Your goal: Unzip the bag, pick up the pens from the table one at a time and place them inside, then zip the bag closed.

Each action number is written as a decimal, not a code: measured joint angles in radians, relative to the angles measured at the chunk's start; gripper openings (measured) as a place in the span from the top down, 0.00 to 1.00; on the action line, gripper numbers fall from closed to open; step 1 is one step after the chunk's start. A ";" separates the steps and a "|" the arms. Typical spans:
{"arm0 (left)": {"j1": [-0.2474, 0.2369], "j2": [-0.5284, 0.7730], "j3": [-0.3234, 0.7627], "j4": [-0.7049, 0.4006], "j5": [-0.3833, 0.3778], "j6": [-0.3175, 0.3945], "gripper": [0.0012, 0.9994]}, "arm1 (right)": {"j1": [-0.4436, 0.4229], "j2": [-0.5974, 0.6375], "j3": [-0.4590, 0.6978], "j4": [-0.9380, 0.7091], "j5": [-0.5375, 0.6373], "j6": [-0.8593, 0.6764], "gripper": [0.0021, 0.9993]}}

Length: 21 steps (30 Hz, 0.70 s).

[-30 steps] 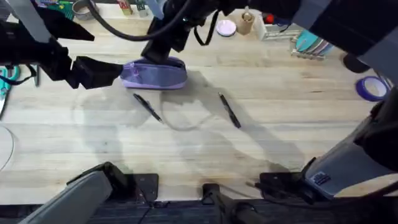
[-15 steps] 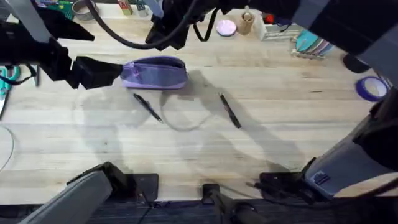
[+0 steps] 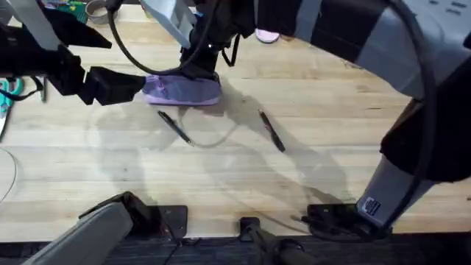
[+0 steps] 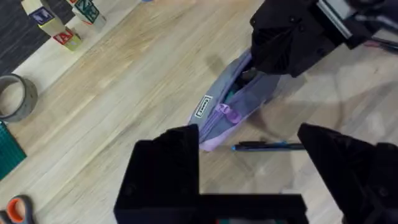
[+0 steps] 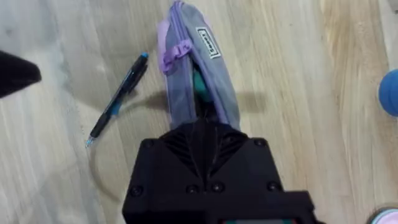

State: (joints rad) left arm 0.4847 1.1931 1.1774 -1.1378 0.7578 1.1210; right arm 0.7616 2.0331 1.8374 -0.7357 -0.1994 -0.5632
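The left gripper (image 4: 249, 180) has its fingers spread wide with nothing between them, just left of the bag (image 3: 184, 90) at the far left-centre of the table (image 3: 331, 125). The right gripper (image 3: 199, 68) presses down onto the bag's right end — whether its fingers pinch anything I cannot tell. Two pens (image 3: 175, 127) (image 3: 271, 131) lie nearer — one just beside the bag, one further right.

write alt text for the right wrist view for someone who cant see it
A lavender bag lies on a light wooden table, its zipper partly open, with the right claw pressed onto its near end. A black pen lies on the wood beside the bag, not touching it.
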 joint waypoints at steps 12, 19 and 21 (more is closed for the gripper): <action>0.000 0.000 0.000 0.000 0.000 0.000 0.01 | 0.000 0.023 0.000 0.025 -0.007 -0.014 0.97; 0.000 0.000 0.000 0.000 0.000 0.000 0.01 | -0.002 0.083 0.000 0.065 -0.007 -0.014 0.97; 0.000 0.000 0.000 0.000 0.000 0.000 0.01 | -0.003 0.093 0.000 0.066 -0.007 -0.014 0.97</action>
State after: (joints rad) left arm 0.4847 1.1931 1.1774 -1.1381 0.7574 1.1210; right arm 0.7589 2.1261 1.8374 -0.6694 -0.2066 -0.5774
